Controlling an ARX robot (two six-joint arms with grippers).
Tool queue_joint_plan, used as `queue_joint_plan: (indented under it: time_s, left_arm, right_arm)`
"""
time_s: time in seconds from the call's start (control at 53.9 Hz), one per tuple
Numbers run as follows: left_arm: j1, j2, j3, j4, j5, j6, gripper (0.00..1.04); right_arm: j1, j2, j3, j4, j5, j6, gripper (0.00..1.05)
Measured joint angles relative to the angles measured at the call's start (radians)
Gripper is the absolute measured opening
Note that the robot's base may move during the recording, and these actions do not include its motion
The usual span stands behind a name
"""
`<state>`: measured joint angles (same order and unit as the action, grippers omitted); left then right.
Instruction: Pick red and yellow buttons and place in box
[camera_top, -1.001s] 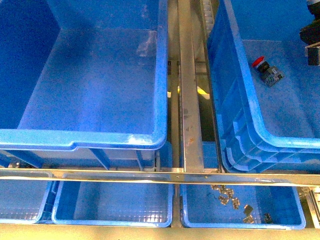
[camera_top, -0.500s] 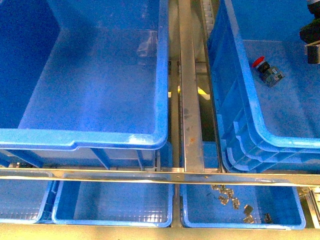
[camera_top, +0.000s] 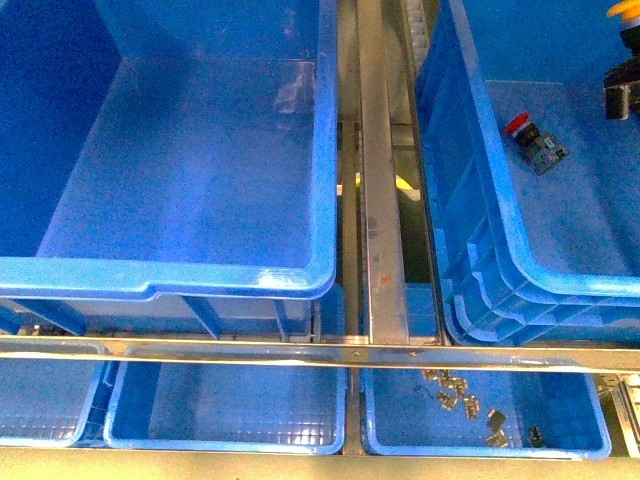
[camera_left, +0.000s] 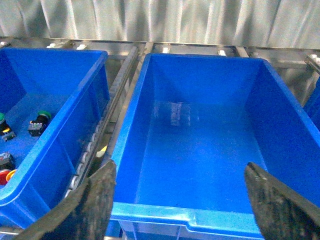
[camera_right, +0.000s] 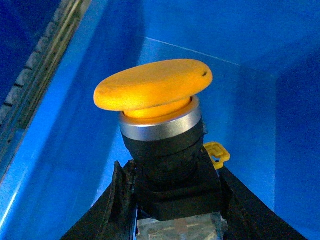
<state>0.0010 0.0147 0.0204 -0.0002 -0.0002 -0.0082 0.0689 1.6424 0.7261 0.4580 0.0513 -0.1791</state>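
Yellow button (camera_right: 155, 95) sits clamped by its dark body in our right end effector (camera_right: 170, 200), so we should carry it level over the box (camera_left: 150, 217), beneath our left end effector (camera_left: 180, 200), whose fingers stand apart.

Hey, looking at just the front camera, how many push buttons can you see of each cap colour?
red button: 1, lying on the floor of the right-hand bin
yellow button: 1, gripped in the right gripper, cut off by the frame's edge
Green: 0
Total: 2
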Motion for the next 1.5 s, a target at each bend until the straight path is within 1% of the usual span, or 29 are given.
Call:
queue_joint_plan:
  time_s: [0.019,0.037,0.074,0.148,0.315,0.445,0.63,0.704,0.908,0.927,1.075,1.205,1.279,1.316,1.464,1.501]
  left_arm:
    - [0.000,0.000,0.000,0.000,0.000,0.000,0.91]
    - [0.000,0.000,0.000,0.000,0.000,0.000,0.96]
    - [0.000,0.000,0.000,0.000,0.000,0.002,0.99]
    - [0.000,0.000,0.000,0.000,0.000,0.002,0.96]
    - [0.000,0.000,0.000,0.000,0.000,0.002,0.97]
    - [0.000,0.000,0.000,0.000,0.000,0.002,0.97]
    - [0.000,0.000,0.000,0.000,0.000,0.002,0.97]
    - [0.000,0.000,0.000,0.000,0.000,0.002,0.97]
    - [0.000,0.000,0.000,0.000,0.000,0.002,0.97]
    - [0.000,0.000,0.000,0.000,0.000,0.002,0.97]
    - [0.000,0.000,0.000,0.000,0.000,0.002,0.97]
    - [0.000,0.000,0.000,0.000,0.000,0.002,0.97]
    - [0.000,0.000,0.000,0.000,0.000,0.002,0.97]
    - [0.000,0.000,0.000,0.000,0.000,0.002,0.97]
    - [0.000,0.000,0.000,0.000,0.000,0.002,0.97]
    - [0.000,0.000,0.000,0.000,0.000,0.002,0.97]
  right_arm:
    - [-0.009,0.018,0.011,0.004,-0.003,0.010,0.35]
    - [-0.018,0.037,0.023,0.010,-0.008,0.023,0.35]
    - [-0.037,0.082,0.048,0.015,-0.010,0.034,0.35]
    - [-0.061,0.153,0.095,0.015,-0.015,0.051,0.35]
    - [-0.109,0.338,0.254,-0.016,-0.015,0.058,0.35]
    - [-0.140,0.526,0.476,-0.109,0.010,0.055,0.35]
    - [-0.151,0.688,0.710,-0.220,0.039,0.055,0.35]
    - [-0.153,0.745,0.805,-0.264,0.069,0.055,0.35]
    - [-0.154,0.832,0.974,-0.362,0.108,0.055,0.35]
    - [-0.154,0.835,0.980,-0.367,0.108,0.055,0.36]
    - [-0.154,0.857,1.028,-0.427,0.106,0.059,0.66]
    - [-0.156,0.851,1.011,-0.411,0.106,0.058,0.83]
    - [-0.157,0.824,0.956,-0.367,0.106,0.052,0.96]
    - [-0.158,0.806,0.924,-0.340,0.100,0.055,1.00]
    - [-0.160,0.668,0.750,-0.223,0.072,0.062,0.99]
    - [-0.160,0.599,0.677,-0.189,0.053,0.080,0.99]
